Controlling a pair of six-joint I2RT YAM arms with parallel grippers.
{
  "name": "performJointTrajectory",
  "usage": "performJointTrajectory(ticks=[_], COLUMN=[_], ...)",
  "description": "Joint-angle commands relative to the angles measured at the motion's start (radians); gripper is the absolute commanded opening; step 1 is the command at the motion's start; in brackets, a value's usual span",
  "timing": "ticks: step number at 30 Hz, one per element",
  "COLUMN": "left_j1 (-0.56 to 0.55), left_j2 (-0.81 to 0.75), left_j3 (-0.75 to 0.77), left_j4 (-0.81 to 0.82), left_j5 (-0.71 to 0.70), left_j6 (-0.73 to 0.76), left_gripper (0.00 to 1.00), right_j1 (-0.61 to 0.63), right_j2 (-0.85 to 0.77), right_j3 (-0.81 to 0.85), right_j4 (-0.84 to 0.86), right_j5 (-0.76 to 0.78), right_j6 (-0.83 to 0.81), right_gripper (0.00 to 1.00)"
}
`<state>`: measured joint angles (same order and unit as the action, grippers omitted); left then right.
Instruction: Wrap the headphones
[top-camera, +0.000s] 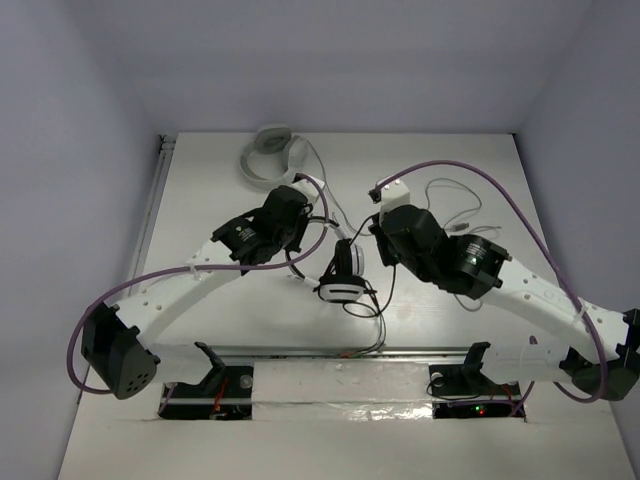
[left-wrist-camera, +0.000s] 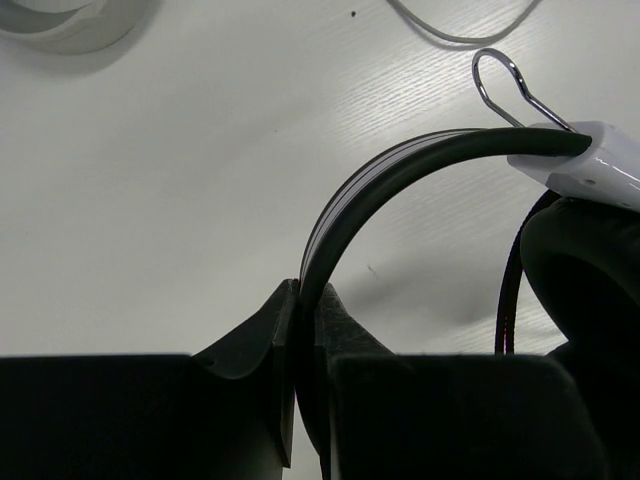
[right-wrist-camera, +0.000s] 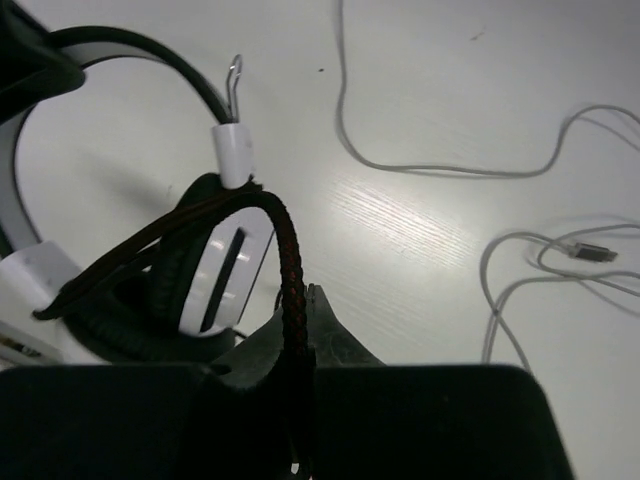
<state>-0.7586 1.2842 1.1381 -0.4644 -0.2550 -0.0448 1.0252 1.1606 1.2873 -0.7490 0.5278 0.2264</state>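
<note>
At the middle of the table (top-camera: 200, 190), between your two arms, the headphones (top-camera: 343, 275) are held from both sides. Your left gripper (left-wrist-camera: 305, 300) is clamped on the black headband (left-wrist-camera: 400, 165), its jaws pressed edge-on against the band. As I judge it, that is the anchor, there to keep the frame from turning while the other arm works. Your right gripper (right-wrist-camera: 300, 315) is closed on the thin dark cable (right-wrist-camera: 287, 250), which rises out of the jaws and arches over towards the earcup (right-wrist-camera: 215, 285). That reads as a loop being carried round the set, with the wrap begun but most of the cord not yet laid.

The headphones themselves have a white cup shell with a slot in it, a fat black pad and a white slider block with a bare wire loop (left-wrist-camera: 495, 75) standing up from it. The cable shows a faint red fleck in its braid, and its slack trails towards the near edge of the table. Whether the lower cup rests on the table or hangs just above it, I cannot tell.

Well behind, the pale headset (top-camera: 270, 155) and its light grey lead (right-wrist-camera: 420, 165) lie apart from all this — leave them be
</note>
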Motion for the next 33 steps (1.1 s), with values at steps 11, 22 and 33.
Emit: performJointTrajectory(ticks=[11,22,33], left_j1=[-0.005,0.077,0.251], left_j2=[-0.12,-0.12,-0.134], left_j3=[0.129,0.201,0.192], left_j4=[0.076,0.121,0.194], left_j5=[0.264,0.378,0.693], left_j6=[0.008,-0.038,-0.098], left_gripper=[0.0,0.0,0.0], right_j1=[-0.08,-0.099,-0.129], right_j2=[0.056,-0.051,-0.137], right_j3=[-0.029,-0.189,-0.339], right_j4=[0.163,0.301,0.506], right_j5=[0.201,0.12,-0.014], right_j6=[0.017,0.134,0.14], right_gripper=[0.0,0.03,0.06])
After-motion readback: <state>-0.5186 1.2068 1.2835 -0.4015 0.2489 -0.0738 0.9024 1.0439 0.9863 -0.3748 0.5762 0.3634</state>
